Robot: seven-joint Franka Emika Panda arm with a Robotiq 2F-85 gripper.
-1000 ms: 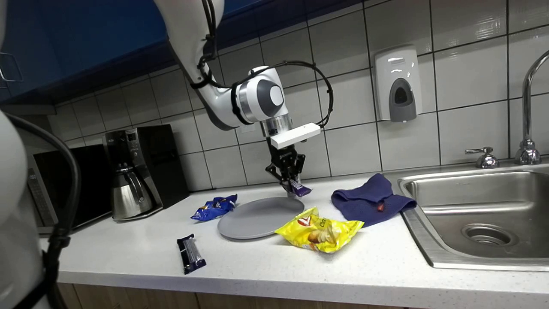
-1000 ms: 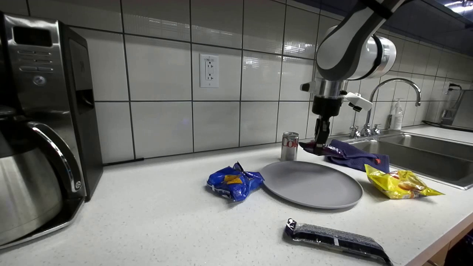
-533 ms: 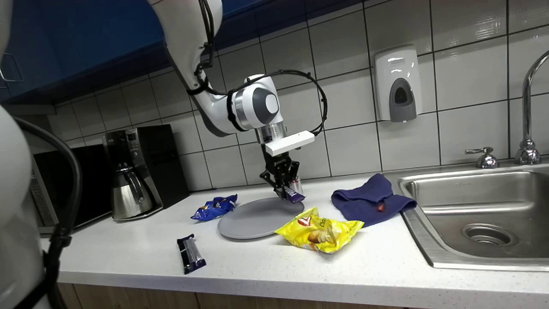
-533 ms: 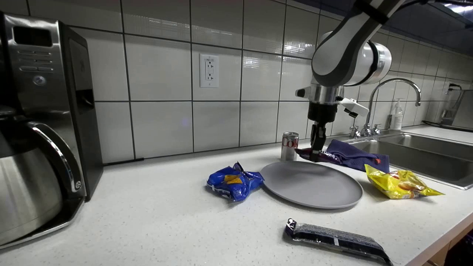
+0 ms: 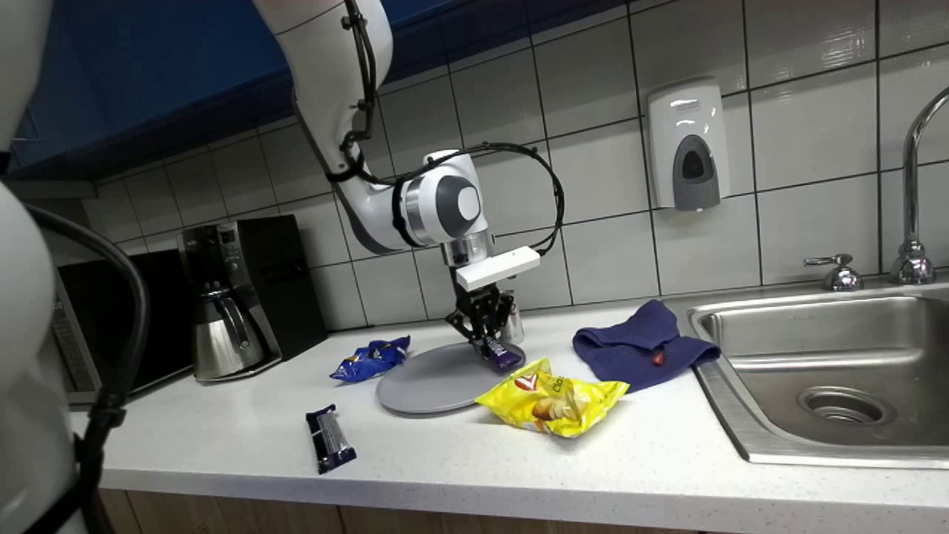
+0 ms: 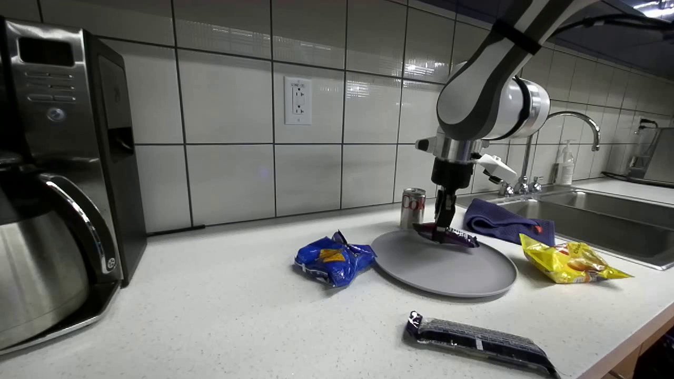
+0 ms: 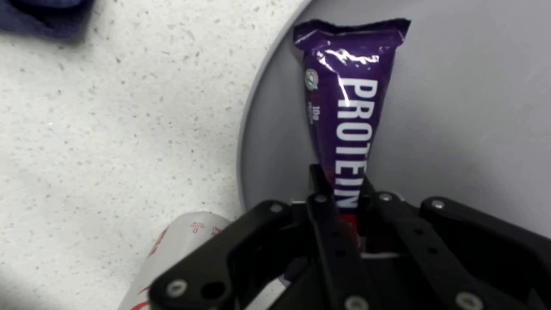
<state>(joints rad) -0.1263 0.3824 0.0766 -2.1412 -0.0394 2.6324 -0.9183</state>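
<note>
My gripper is shut on a purple protein bar, gripping it around its lower part in the wrist view. The bar also shows in both exterior views. It is over the far part of a round grey plate, low down and slightly tilted. I cannot tell whether it touches the plate. The gripper points downward. A silver Coke can stands close beside the gripper at the plate's far edge. The can is partly hidden behind the gripper in an exterior view.
A blue snack bag lies at one side of the plate. A yellow chip bag lies at the other. A dark wrapped bar lies near the counter's front edge. A purple-blue towel lies beside the sink. A coffee maker stands opposite.
My gripper has moved down and slightly sideways with the purple bar, from above the plate's far edge to low over the plate. The other objects have not moved.
</note>
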